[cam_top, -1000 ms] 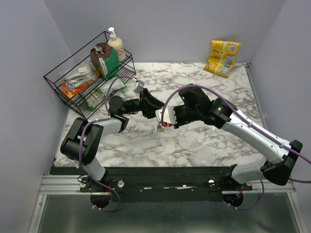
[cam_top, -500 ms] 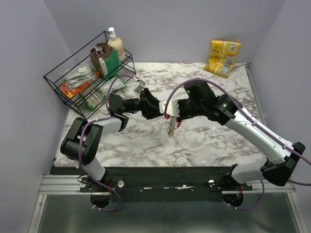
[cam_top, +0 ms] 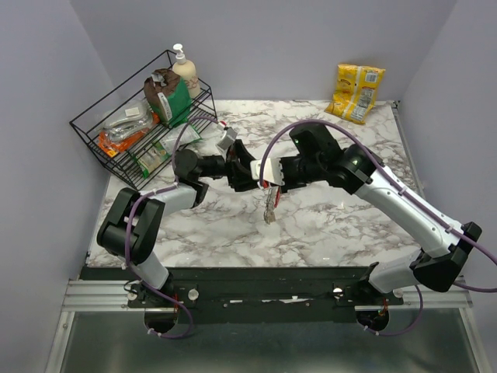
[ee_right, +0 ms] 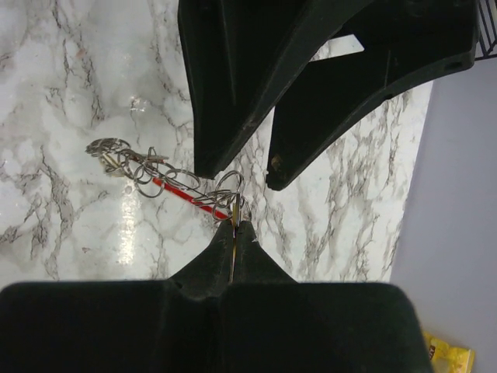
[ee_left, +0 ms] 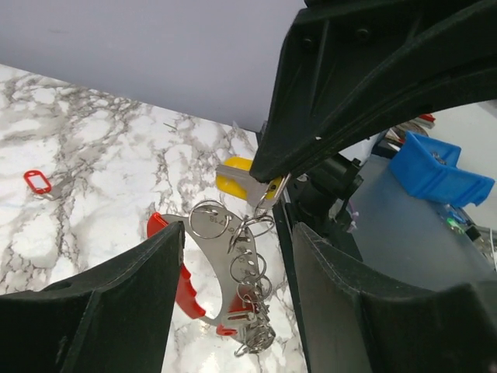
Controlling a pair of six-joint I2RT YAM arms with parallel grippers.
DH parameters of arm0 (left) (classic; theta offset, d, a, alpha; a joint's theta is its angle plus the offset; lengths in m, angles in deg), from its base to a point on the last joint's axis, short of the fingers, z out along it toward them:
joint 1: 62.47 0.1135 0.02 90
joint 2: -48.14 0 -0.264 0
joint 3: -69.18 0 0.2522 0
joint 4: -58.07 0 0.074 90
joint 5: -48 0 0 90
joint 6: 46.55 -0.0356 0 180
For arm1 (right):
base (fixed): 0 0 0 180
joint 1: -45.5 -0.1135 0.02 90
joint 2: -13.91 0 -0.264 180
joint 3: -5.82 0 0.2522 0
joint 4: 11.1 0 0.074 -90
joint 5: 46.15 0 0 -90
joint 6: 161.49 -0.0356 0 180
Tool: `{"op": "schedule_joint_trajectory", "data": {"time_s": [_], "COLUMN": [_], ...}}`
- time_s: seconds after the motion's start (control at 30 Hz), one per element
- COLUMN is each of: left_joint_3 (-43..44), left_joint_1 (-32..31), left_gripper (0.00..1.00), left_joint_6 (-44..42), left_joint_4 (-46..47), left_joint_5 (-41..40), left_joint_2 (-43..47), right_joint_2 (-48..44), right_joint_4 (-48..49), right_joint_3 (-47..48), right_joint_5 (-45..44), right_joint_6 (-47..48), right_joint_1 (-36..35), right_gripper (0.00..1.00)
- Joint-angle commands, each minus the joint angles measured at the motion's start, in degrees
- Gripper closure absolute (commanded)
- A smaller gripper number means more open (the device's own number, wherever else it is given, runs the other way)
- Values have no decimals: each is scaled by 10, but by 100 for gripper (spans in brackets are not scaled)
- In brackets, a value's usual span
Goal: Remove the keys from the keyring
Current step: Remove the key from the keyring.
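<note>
Pinching yellow-headed silvery metal key (ee_left: 235,177) between closed right fingers (ee_right: 250,250), leaving red-looped metal keyring (ee_left: 221,272) dangling beneath; holding left fingers (ee_left: 116,303) apart facing it, seemingly to grip.

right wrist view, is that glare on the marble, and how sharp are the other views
Right wrist: yes, a washed-out sheen on the marble table beside the keyring, whose rings look crisp; the right fingers are a featureless black mass. Left wrist: the left fingers are dark and soft, the yellow key beyond them sharp. Top external: even light, faint shadows, no glare.
</note>
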Motion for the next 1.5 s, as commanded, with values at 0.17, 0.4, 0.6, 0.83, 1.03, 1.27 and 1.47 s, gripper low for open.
{"op": "schedule_joint_trajectory", "data": {"time_s": [0.17,0.4,0.6,0.83,1.03,1.27,1.47], "left_joint_3": [-9,-13,-21,-25,-27,-31,-35], "left_joint_1": [-25,-40,-44,-48,-52,-53,-52], "left_gripper": [47,49,50,48,62,87,97], "left_joint_6": [-24,-35,-43,-47,-48,-48,-49], "left_joint_4": [208,209,208,209,209,209,209], "left_joint_5": [42,56,65,68,63,61,56], "left_joint_2": [35,34,29,26,25,28,24], "right_joint_2": [16,20,18,14,14,8,-3], "right_joint_4": [-18,-29,-35,-47,-42,-30,-24], "right_joint_3": [28,42,53,68,61,53,46], "right_joint_5": [22,38,45,58,55,49,49], "right_joint_6": [-1,-3,-4,-4,-3,-5,-7], "right_joint_1": [1,3,5,9,11,20,36], "right_gripper": [99,99,99,99,99,99,99]}}
